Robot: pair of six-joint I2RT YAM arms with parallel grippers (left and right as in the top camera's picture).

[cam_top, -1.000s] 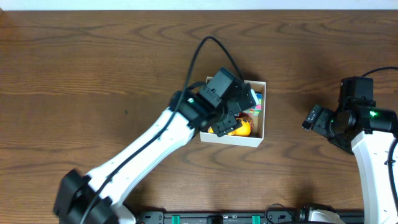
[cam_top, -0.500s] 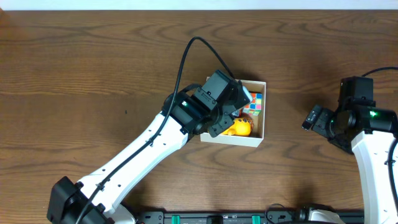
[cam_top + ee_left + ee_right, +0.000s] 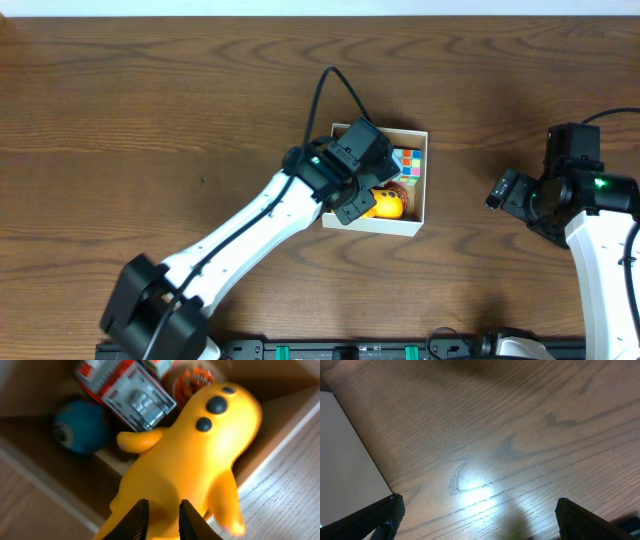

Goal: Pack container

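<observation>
Container: the white box (image 3: 424, 192) is seen just right of the overhead view's centre, on the wooden table (image 3: 150, 110); its white wall (image 3: 345, 460) also fills the left edge of the right wrist view.
Contents: a yellow toy (image 3: 388, 206) is seen at the lower side of the box, and a multicoloured cube (image 3: 408, 163) in its upper right corner.
Left wrist view: the yellow toy (image 3: 190, 460) fills the middle, slightly blurred, with one limb reaching over the box wall at lower right. A red and white toy vehicle (image 3: 127, 392) and a blue ball (image 3: 80, 427) are seen behind it at upper left.
Left gripper (image 3: 162, 515): it is held over the box. The fingers are set close together with a narrow gap, right against the yellow toy. Whether the toy is pinched cannot be told.
Right gripper (image 3: 505, 190): it is held above bare table, right of the box and apart from it. In its own view the fingers (image 3: 385, 515) are spread wide to the lower corners, with nothing between them.
</observation>
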